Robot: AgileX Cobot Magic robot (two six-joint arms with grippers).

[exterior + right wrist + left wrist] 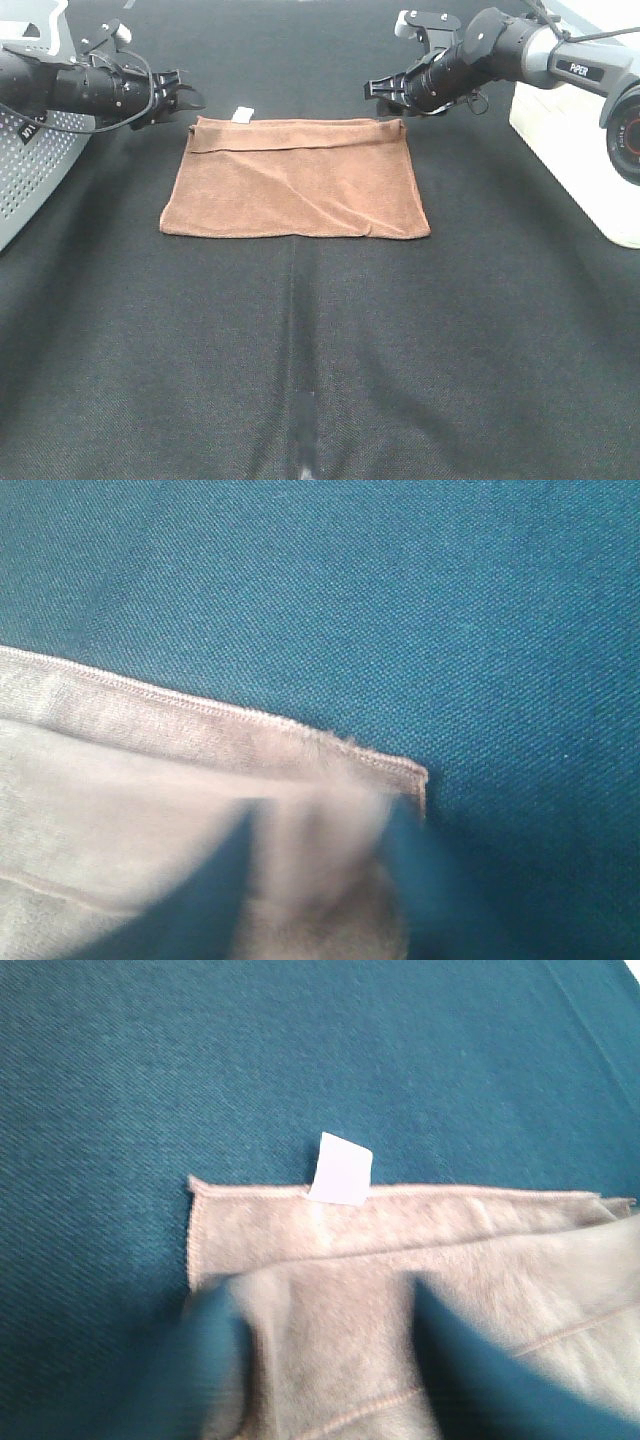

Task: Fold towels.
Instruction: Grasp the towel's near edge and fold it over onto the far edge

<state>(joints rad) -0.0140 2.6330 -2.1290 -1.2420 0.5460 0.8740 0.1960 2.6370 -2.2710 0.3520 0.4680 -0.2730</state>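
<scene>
While the towel (pixel 297 180) lies folded flat, left gripper (pixel 190 104) hovers at its ten o'clock, right gripper (pixel 372 90) at two, both spread wide!

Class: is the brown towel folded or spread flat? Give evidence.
Folded. On the towel, an upper layer's hem stops just short of the far edge by the white tag.
</scene>
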